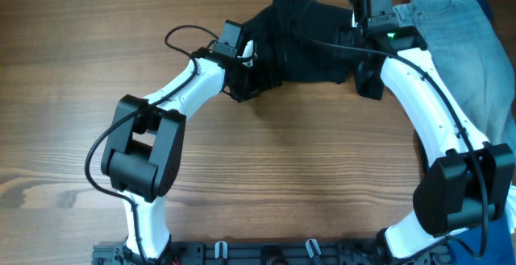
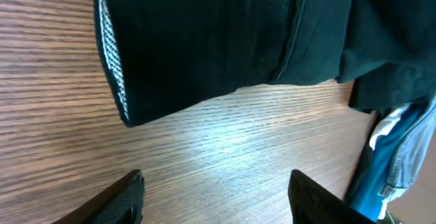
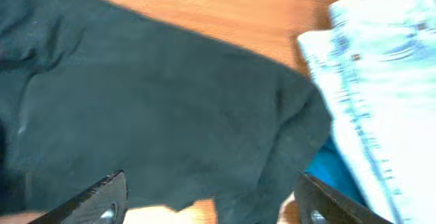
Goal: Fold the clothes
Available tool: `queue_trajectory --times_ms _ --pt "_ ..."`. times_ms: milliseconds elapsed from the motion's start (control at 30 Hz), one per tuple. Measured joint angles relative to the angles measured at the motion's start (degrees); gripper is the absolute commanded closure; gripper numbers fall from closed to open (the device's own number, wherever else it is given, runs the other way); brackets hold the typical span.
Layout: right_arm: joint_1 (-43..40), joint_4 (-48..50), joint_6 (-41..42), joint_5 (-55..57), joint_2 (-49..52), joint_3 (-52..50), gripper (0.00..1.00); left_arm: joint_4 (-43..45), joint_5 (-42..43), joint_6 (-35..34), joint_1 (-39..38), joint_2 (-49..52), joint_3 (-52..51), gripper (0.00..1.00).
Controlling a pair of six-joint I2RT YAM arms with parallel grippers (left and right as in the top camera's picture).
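Black garment point(image 1: 306, 47) bunched on table point(image 1: 266, 152), unfolded. Left gripper point(image 2: 214, 197) spread wide beside hem, empty. Right gripper point(image 3: 211, 200) spread above cloth, empty. I judge: flanking for edge grabs.

At upper centre of the overhead view the left arm point(image 1: 193, 84) and right arm point(image 1: 427, 96) cover parts of the black garment point(image 1: 298, 23), and the jeans point(image 1: 451, 23) run off the upper right edge. The right wrist view is blurred throughout; in both wrist views the fingers point(image 2: 119, 200) are cut by the bottom edge.
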Motion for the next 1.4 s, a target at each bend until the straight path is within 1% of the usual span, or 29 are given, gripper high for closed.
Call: queue_trajectory --times_ms 100,133,167,200,300,333,367,400,433,467,533,567,600,633,700,733,767,800,833,900,967,1033,1100,1133,1267,1300,1400 --pt "-0.59 1.22 -0.02 4.9 0.0 0.0 0.12 -0.09 0.68 0.0 0.0 0.0 0.0 0.37" --pt "-1.49 1.16 0.07 6.32 0.0 0.0 0.13 -0.24 0.79 0.0 0.0 0.0 0.0 0.36" --pt "-2.56 0.63 0.37 6.78 0.0 0.0 0.13 -0.24 0.83 0.0 0.0 0.0 0.0 0.33" --pt "-3.56 -0.09 0.55 6.95 0.0 0.0 0.13 -0.22 0.83 0.0 0.0 0.0 0.0 0.25" --pt "-8.48 -2.34 1.31 6.36 0.0 0.0 0.12 -0.22 0.83 -0.2 0.02 0.0 0.0 0.23" --pt "-9.62 -2.36 1.57 5.9 0.0 0.0 0.11 -0.33 0.81 -0.26 0.02 0.0 0.0 0.2" --pt "-10.03 -2.54 1.77 5.55 0.0 0.0 0.11 -0.46 0.81 -0.42 0.09 0.0 0.0 0.2" --pt "-10.08 -2.62 1.86 5.27 0.0 0.0 0.11 -0.63 0.83 -0.74 0.24 0.0 0.0 0.23" --pt "-9.94 -2.69 1.97 4.68 0.0 0.0 0.1 -0.83 0.83 -1.01 0.52 0.0 0.0 0.3" --pt "-9.77 -2.73 2.01 4.31 0.0 0.0 0.11 -0.87 0.83 -1.29 0.92 0.0 0.0 0.35" --pt "-9.4 -3.1 2.4 3.43 0.0 0.0 0.11 -0.85 0.81 -2.4 1.9 0.0 0.0 0.32" --pt "-9.33 -3.37 2.56 2.67 0.0 0.0 0.11 -0.81 0.81 -2.6 2.32 0.0 0.0 0.39" --pt "-9.31 -3.5 2.86 2.03 0.0 0.0 0.11 -0.72 0.81 -2.84 2.71 0.0 0.0 0.44" --pt "-9.31 -3.58 3.06 1.46 0.0 0.0 0.11 -0.5 0.83 -3.39 3.04 0.02 0.0 0.43" --pt "-9.31 -3.56 3.32 0.52 0.0 0.0 0.11 0.28 0.83 -3.65 3.23 0.46 0.02 0.35" --pt "-9.31 -3.56 3.43 0.22 0.0 0.0 0.11 0.48 0.85 -3.78 3.21 0.94 0.02 0.35" --pt "-9.31 -3.56 3.45 -0.02 0.0 0.0 0.11 0.57 0.94 -3.85 3.21 1.11 0.04 0.37" --pt "-9.31 -3.58 3.45 -0.22 0.0 0.0 0.11 0.68 1.2 -4.07 3.21 2.21 0.04 0.37" --pt "-9.31 -3.63 3.45 -0.5 0.0 0.0 0.11 0.74 1.7 -4.09 3.23 2.69 0.04 0.32" --pt "-9.31 -3.76 3.48 -1.22 0.0 0.0 0.12 1.57 3.52 -4.15 3.34 3.08 0.02 0.32" --pt "-9.31 -3.78 3.45 -1.77 0.0 0.0 0.12 5.33 5.97 -4.55 3.45 3.08 0.02 0.32" --pt "-9.31 -3.87 3.45 -2.56 0.0 0.0 0.12 10.27 8.39 -5.44 3.45 3.1 0.02 0.36" --pt "-9.31 -4.15 3.48 -3.21 0.0 0.0 0.12 15.3 10.1 -7.15 3.45 3.1 0.04 0.38" --pt "-9.31 -4.35 3.45 -3.43 0.0 0.0 0.12 16.37 10.71 -7.89 3.45 3.1 0.09 0.38" --pt "-9.31 -4.85 3.45 -3.82 0.0 0.0 0.12 16.79 12.41 -10.23 3.45 3.17 0.09 0.37" --pt "-9.31 -4.85 3.48 -3.85 0.0 0.0 0.12 16.7 13.03 -10.8 3.45 3.32 0.09 0.35" --pt "-9.31 -4.85 3.45 -3.85 0.0 0.0 0.11 14.97 15.47 -12.22 3.45 4.68 0.09 0.38"
